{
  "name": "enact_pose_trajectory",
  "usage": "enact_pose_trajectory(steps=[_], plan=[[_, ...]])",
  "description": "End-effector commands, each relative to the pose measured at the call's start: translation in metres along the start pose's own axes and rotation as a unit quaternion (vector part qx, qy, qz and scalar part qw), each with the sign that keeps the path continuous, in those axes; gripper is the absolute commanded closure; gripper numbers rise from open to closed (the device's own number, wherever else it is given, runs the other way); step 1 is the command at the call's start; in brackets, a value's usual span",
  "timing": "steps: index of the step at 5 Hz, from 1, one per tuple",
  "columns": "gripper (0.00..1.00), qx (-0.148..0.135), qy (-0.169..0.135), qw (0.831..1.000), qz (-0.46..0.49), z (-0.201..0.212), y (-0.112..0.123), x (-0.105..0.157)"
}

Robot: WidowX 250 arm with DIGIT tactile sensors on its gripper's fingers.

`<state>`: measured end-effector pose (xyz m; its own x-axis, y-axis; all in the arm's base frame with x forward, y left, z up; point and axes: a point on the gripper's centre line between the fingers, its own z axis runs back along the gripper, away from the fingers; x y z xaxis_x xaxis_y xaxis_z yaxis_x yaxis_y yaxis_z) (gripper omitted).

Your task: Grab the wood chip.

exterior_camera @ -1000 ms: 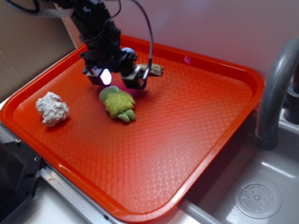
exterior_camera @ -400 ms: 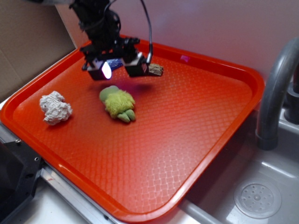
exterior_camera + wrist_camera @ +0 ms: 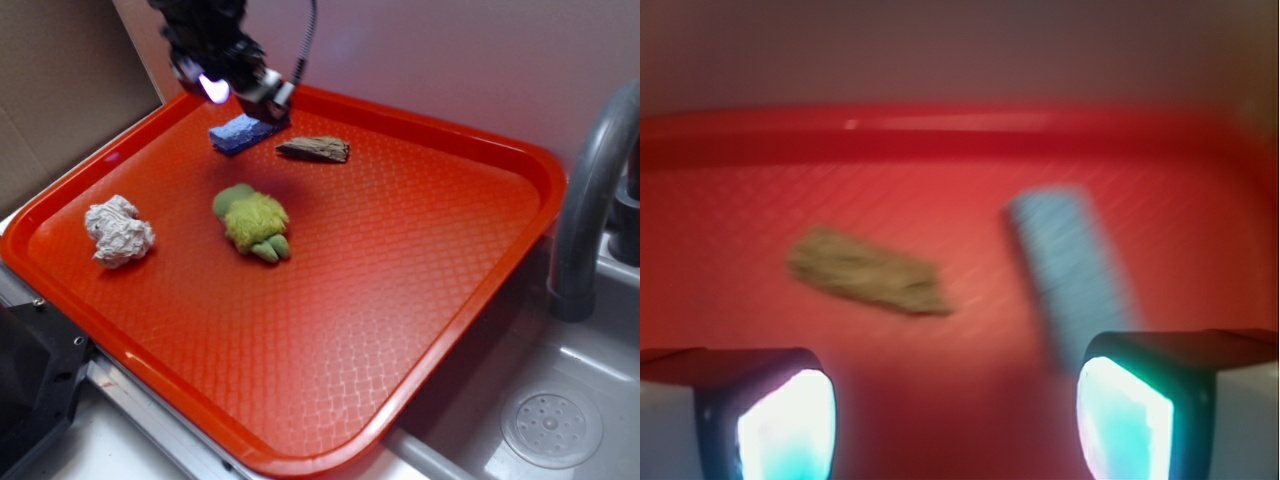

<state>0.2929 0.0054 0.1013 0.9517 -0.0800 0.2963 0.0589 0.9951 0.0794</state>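
Exterior view: the pincer [image 3: 243, 88] is raised at upper left, over the blue block [image 3: 240, 134]; the wood chip [image 3: 316, 149] is laid flat on the red tray [image 3: 420, 260], right of the block.

Wrist view: the pincer [image 3: 955, 410] is spread apart, empty; the wood chip [image 3: 866, 272] is seen at centre left, blurred.

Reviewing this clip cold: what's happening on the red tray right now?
A WidowX arm's gripper hovers above the far end of the red tray, jaws open and empty. The wood chip lies untouched on the tray, beside a blue spongy block. A green plush toy and white wad sit nearer the camera. Nothing is grasped yet.
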Motion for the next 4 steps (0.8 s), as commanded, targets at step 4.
enact_pose_trajectory(steps=[4], plan=[[0.0,-0.088,0.013,0.843,-0.53,-0.052,-0.041,0.005]])
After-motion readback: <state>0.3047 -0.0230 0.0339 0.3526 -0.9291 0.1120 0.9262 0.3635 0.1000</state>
